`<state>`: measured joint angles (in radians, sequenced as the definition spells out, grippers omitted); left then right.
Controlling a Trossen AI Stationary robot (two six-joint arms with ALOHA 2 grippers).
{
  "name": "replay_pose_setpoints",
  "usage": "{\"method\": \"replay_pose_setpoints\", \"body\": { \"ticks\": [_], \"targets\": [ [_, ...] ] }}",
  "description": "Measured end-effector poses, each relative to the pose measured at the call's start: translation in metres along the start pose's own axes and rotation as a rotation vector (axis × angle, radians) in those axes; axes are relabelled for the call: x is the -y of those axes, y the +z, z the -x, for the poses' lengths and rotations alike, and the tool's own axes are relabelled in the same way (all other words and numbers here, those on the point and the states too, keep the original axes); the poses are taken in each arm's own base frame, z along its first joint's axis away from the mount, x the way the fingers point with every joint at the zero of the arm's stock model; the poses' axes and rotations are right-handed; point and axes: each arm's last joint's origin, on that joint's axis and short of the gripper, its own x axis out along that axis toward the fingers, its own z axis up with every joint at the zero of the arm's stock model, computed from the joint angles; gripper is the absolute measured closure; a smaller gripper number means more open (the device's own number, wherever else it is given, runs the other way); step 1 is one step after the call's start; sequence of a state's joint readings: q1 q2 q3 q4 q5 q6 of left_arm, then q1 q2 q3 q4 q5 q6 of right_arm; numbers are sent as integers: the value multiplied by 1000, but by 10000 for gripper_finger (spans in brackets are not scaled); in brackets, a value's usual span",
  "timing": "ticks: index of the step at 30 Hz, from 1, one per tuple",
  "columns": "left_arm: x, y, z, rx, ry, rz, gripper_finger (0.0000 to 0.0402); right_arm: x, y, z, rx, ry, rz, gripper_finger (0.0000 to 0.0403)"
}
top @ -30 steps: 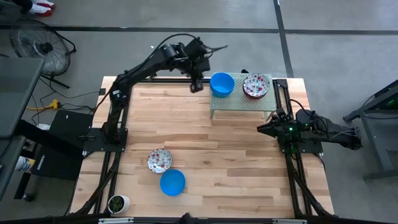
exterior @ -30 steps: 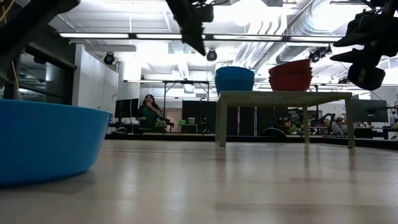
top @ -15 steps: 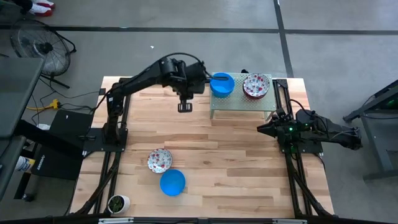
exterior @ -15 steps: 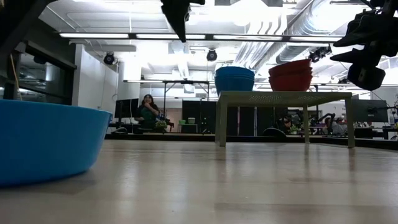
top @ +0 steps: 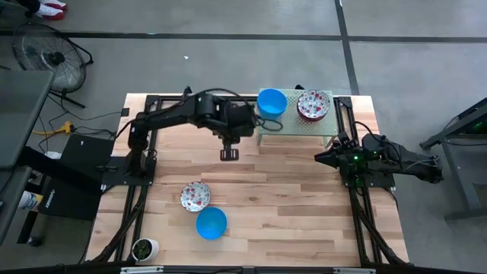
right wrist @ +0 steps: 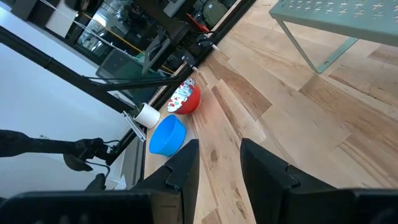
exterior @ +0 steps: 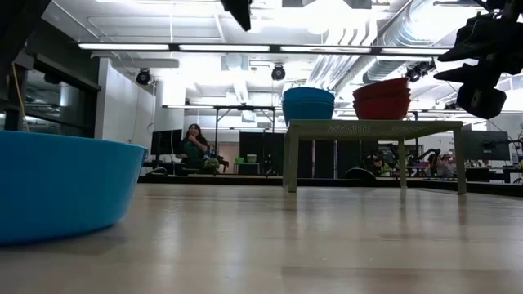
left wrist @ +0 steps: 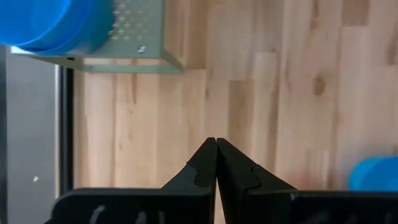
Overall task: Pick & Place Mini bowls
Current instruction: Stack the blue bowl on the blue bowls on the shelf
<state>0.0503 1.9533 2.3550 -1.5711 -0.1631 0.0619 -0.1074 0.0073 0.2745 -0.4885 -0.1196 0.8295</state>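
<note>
Two mini bowls sit on their bases on the table near its front left: a floral one [top: 195, 196] and a blue one [top: 211, 223], the latter also in the low view [exterior: 57, 188]. On the green stand [top: 297, 126] at the back rest a stack of blue bowls [top: 272, 103] and a stack of floral bowls [top: 313, 105]. My left gripper [top: 228, 154] hangs shut and holds nothing above the bare table, in front of the stand's left end; its wrist view shows the fingers [left wrist: 216, 144] closed together. My right gripper [right wrist: 217, 155] waits open at the right edge.
A small white cup with a green plant [top: 144, 248] stands at the front left corner. The stand's legs [exterior: 290, 155] rest on the table. Bare wood lies between the stand and the two loose bowls. A person sits far off in the room [exterior: 194, 145].
My left gripper has swung from beside the blue stack at the table's far edge toward the near edge, out over the table's middle, and has stayed shut throughout. The bowls have not moved.
</note>
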Motion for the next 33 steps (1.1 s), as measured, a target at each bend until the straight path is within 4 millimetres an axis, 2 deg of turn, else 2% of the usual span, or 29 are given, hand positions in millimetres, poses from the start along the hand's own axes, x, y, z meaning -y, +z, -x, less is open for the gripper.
{"method": "replay_pose_setpoints", "body": {
  "ticks": [6, 11, 16, 18, 24, 27, 30, 33],
  "targets": [
    [28, 1, 4, 9, -7, 8, 401, 0, 0, 0, 0, 0, 0, 298],
    [55, -7, -12, -74, -24, 36, 401, 0, 0, 0, 0, 0, 0, 298],
    [89, -33, -17, -151, -33, 99, 401, 0, 0, 0, 0, 0, 0, 298],
    [103, -41, -23, -128, -47, 129, 401, 0, 0, 0, 0, 0, 0, 298],
    [123, -75, -22, -2, -89, 365, 401, 0, 0, 0, 0, 0, 0, 298],
    [139, -98, -26, -47, -72, 466, 401, 0, 0, 0, -3, -4, -1, 298],
    [154, -108, -28, -53, -81, 561, 401, 0, 0, -1, -3, -4, 0, 298],
    [171, -121, -28, -75, -66, 572, 401, 0, 0, -1, -4, -4, 0, 298]
  ]
}}
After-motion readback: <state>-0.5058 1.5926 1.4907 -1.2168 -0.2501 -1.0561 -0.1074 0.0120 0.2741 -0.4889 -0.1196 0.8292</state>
